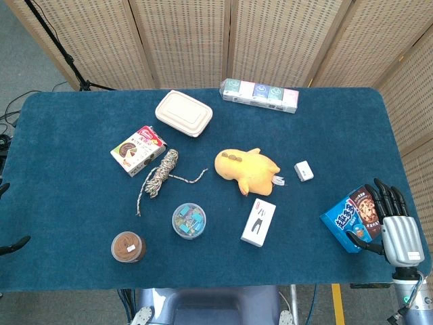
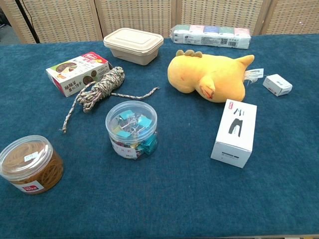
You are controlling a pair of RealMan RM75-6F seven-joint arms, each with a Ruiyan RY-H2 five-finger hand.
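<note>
Open and empty, the right hand (image 1: 394, 227) is by a blue snack packet (image 1: 352, 218) at the table (image 1: 67, 135) edge.
Its fingers are spread open by the packet; a small white box (image 1: 304, 170) lies well apart.

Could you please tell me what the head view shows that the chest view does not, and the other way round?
Only the head view shows the right hand open by the blue snack bag at the table's right edge. Both views show the binder clips inside the clear tub and the rubber bands in the jar. Both show the yellow plush, rope and white box.
</note>
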